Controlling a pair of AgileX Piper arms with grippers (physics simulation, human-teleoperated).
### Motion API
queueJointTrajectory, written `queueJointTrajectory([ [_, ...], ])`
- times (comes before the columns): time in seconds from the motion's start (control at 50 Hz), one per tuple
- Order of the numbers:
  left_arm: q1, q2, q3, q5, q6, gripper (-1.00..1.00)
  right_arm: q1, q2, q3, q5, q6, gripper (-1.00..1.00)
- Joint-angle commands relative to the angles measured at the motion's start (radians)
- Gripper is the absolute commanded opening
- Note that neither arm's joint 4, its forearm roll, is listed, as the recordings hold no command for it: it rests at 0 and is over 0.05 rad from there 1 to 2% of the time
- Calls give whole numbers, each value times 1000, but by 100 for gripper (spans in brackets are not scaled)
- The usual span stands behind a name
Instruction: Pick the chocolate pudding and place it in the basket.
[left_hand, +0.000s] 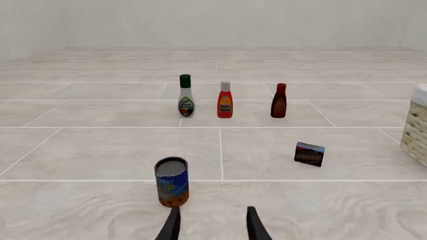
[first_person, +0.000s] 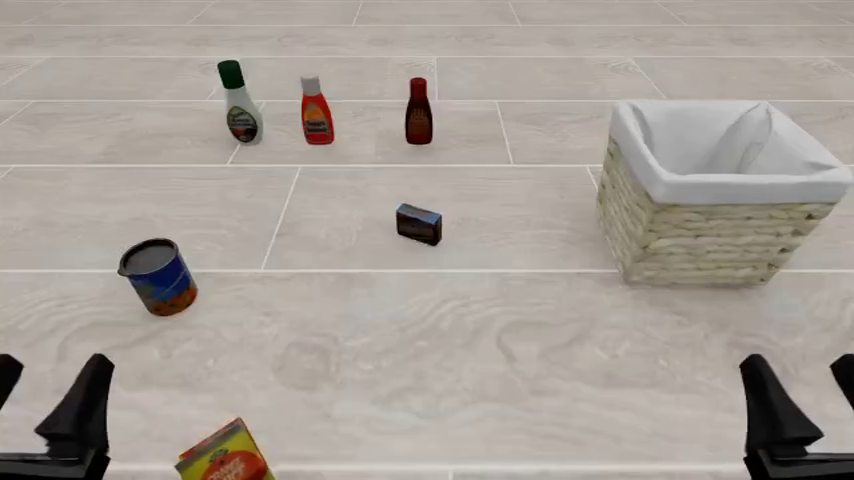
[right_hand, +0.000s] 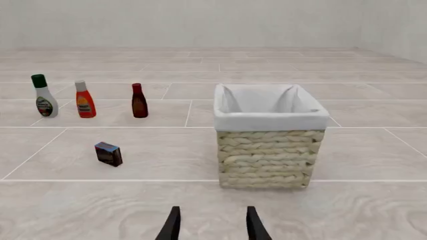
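Left wrist view: the left end effector (left_hand: 212, 227) is hanging open, holding nothing, a can (left_hand: 172, 181) just ahead; the basket (left_hand: 416, 131) is getting cut off at the frame edge.

Front view: the chocolate pudding (first_person: 419, 224) is sitting mid-surface, apart from everything; a carton (first_person: 224, 454) is lying cropped.

Right wrist view: the right end effector (right_hand: 212, 227) is gaping, empty.

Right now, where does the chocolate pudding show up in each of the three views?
Front view: chocolate pudding near the middle, left of the basket, standing free.
Left wrist view: the pudding sits beyond the can; only the basket's edge shows.
Right wrist view: the pudding sits apart from the basket.
Shared landmark: the dark brown bottle, behind the pudding.
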Motion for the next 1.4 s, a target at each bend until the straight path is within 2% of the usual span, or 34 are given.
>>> queueJointTrajectory([
  [0.02,0,6,-3,-1,0,100,15,8,-6,-1,-12,100],
  [0.28,0,6,-3,-1,0,100,47,24,-15,0,-42,100],
  [0.4,0,5,-3,-1,0,100,65,125,-15,-94,-82,100],
  [0.56,0,5,-3,-1,0,100,84,187,-38,-159,-118,100],
  [0.78,0,5,-3,-1,0,100,103,366,-81,-289,-111,100],
  [1.0,0,6,-3,-1,0,100,147,575,-141,-414,-128,100],
  [1.24,0,5,-3,-2,0,100,200,720,-223,-460,-138,100],
  [1.4,0,5,-3,-2,0,100,225,806,-295,-454,-137,100],
])
